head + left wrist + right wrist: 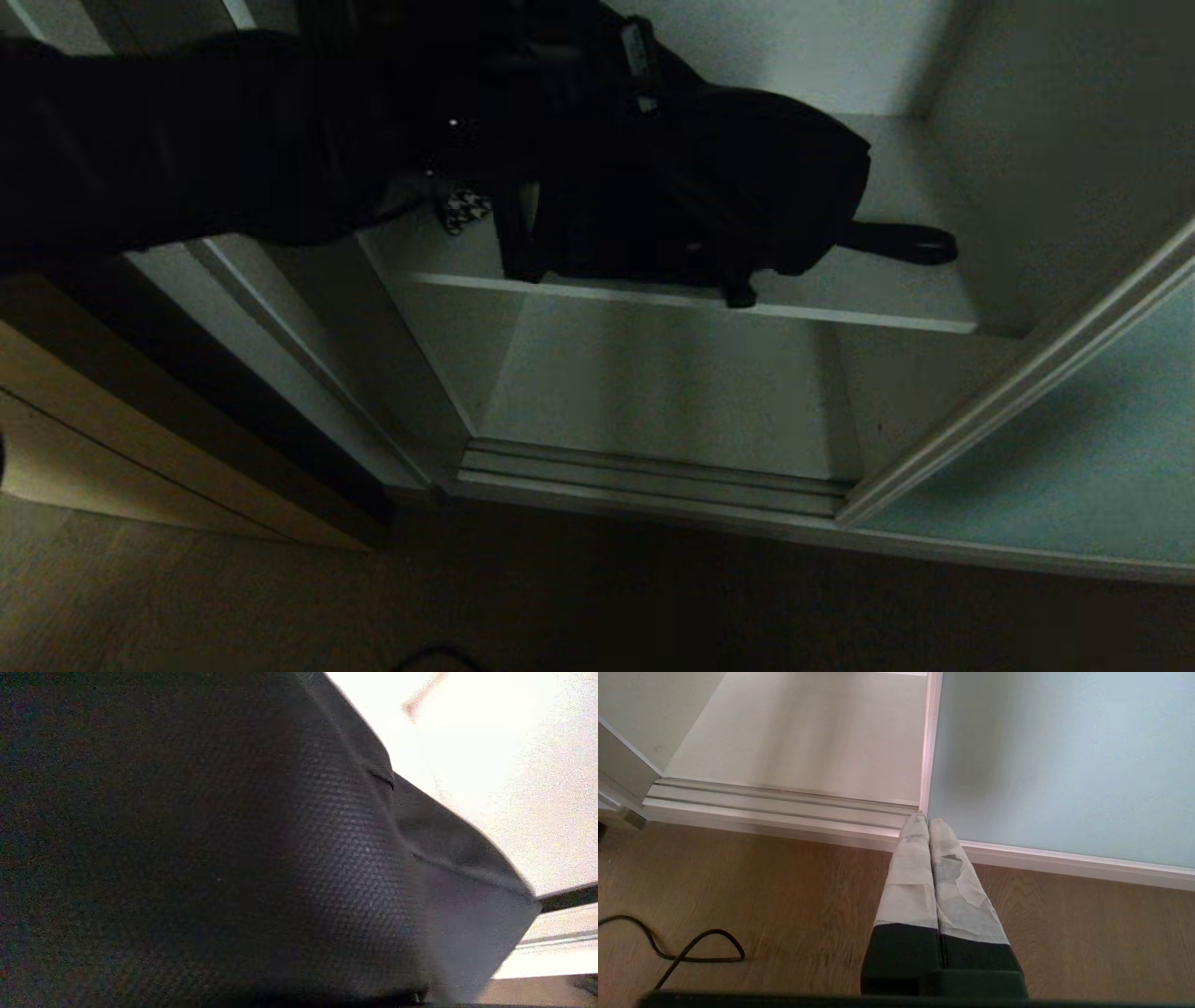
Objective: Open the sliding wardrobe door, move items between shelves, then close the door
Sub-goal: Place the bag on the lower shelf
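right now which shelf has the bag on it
The upper shelf: the black bag sits on it, a strap hanging over its front edge. The lower shelf beneath holds nothing visible.

A brown wood-grain floor point(738, 882) is seen below the wardrobe. A thin black cable point(686, 947) is looped on it at eight o'clock. A beige wooden cabinet front point(140, 439) is seen at nine o'clock in the head view.

Right gripper point(928, 823): grey-taped fingers pressed together, above brown wood-grain floor point(784, 905). Frosted pale teal sliding wardrobe door point(1064, 765), silver-grey bottom track point(775, 809), loose black cable point(691, 947).
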### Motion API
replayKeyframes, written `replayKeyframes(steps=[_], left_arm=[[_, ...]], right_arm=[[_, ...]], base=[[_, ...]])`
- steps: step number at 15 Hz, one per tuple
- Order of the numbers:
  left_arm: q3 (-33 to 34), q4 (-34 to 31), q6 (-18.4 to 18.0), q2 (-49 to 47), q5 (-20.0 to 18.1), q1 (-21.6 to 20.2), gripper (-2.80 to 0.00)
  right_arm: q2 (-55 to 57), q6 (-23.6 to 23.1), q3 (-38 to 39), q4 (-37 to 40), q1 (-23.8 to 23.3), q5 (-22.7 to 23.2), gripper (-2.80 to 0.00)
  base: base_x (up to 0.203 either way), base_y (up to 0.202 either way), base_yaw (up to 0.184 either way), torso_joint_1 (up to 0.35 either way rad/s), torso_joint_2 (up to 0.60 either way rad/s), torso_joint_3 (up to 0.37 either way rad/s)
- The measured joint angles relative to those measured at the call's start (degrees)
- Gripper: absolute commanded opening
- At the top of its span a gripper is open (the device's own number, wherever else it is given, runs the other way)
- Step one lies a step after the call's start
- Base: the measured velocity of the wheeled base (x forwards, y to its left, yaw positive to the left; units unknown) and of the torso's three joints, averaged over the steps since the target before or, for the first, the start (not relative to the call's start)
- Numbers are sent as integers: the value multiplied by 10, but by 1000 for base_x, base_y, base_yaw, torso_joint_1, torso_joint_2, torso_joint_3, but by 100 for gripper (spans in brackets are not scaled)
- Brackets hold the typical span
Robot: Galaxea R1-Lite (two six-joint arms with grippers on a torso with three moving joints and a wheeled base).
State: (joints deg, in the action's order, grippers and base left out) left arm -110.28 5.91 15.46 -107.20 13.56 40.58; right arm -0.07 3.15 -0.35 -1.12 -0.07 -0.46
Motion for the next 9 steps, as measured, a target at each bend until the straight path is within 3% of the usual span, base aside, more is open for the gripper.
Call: replayKeyframes(steps=[7, 9], left_arm=[[13, -14, -106, 88, 70, 42, -280], [28, -11, -145, 110, 106, 58, -280]], right_arm=[[0, 0, 0, 0, 0, 0, -280], [0, 0, 0, 0, 0, 0, -280]], base=[[0, 0, 0, 0, 0, 0], [0, 0, 0, 0, 0, 0]])
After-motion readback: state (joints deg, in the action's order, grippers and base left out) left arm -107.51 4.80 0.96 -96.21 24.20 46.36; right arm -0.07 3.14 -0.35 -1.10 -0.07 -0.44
